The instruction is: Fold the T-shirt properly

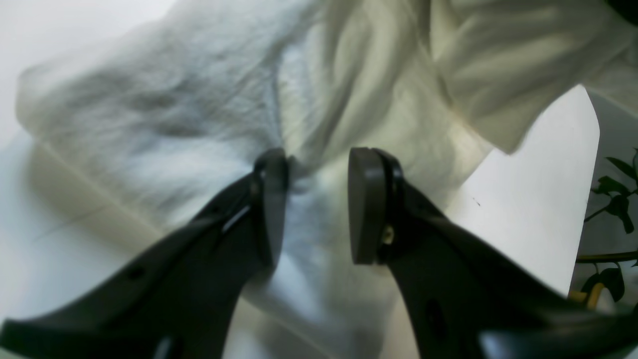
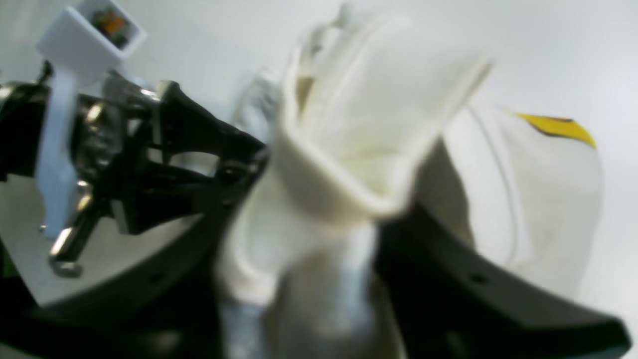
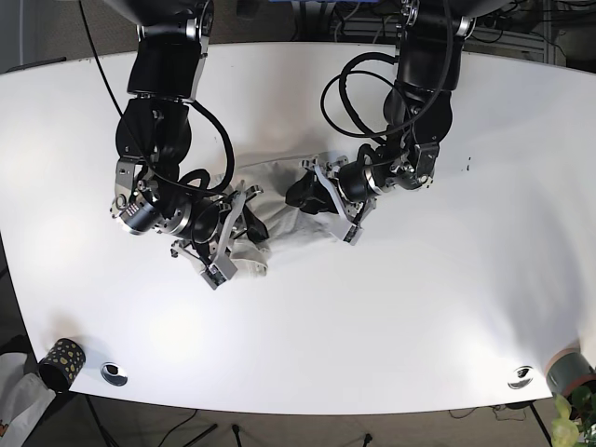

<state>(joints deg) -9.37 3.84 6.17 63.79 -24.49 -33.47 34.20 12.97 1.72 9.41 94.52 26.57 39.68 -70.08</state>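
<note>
The white T-shirt [image 3: 279, 182] lies crumpled at the table's middle, between both arms. My left gripper [image 3: 312, 197] is at its right side. In the left wrist view that gripper [image 1: 319, 204] is open, its two pads apart over bunched cloth [image 1: 209, 109]; the right pad's inner face is bare. My right gripper [image 3: 244, 228] is at the shirt's lower left. In the right wrist view it [image 2: 309, 234] is shut on a thick raised bunch of T-shirt [image 2: 349, 149] with a hem edge. A yellow print [image 2: 558, 127] shows on the cloth behind.
The white table [image 3: 447, 279] spreads all round. A dark patterned cup [image 3: 63, 358] and a metal disc [image 3: 115, 373] sit at the front left, another disc [image 3: 520, 377] and a plant [image 3: 568, 424] at the front right. The left arm's wrist [image 2: 149, 164] is close beside my right gripper.
</note>
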